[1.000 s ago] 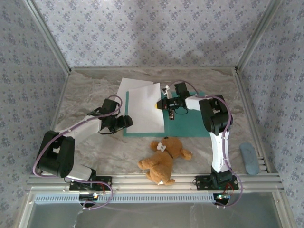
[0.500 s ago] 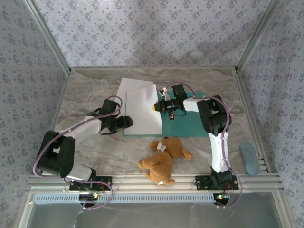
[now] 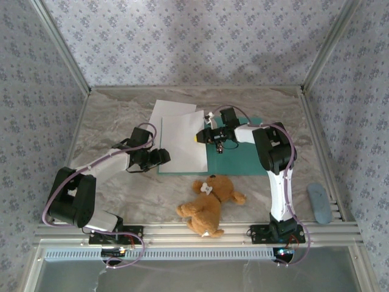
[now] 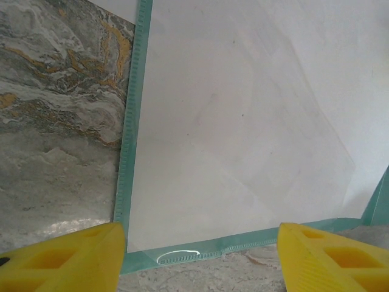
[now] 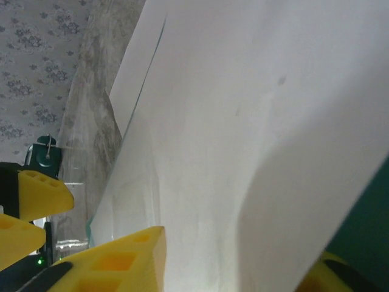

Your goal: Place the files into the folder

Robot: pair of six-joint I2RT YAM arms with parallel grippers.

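The teal folder (image 3: 238, 159) lies open on the marble table, its left half covered by white files. One sheet (image 3: 185, 143) lies on top, and a second sheet (image 3: 166, 109) pokes out behind it. My right gripper (image 3: 199, 137) hovers at the top sheet's right edge, jaws parted, with the curled paper (image 5: 255, 121) loose between its yellow fingers (image 5: 115, 261). My left gripper (image 3: 163, 157) is open at the folder's near left corner. In the left wrist view its gripper (image 4: 200, 261) straddles the teal border (image 4: 130, 152), touching nothing.
A brown teddy bear (image 3: 210, 204) lies in front of the folder, between the two arm bases. A blue-grey oblong object (image 3: 319, 204) rests by the right rail. Patterned walls and metal frame posts close in the table on three sides.
My right gripper has slid a little to the left along with the top sheet's right edge, and its jaws have parted from shut. The left arm has not moved.
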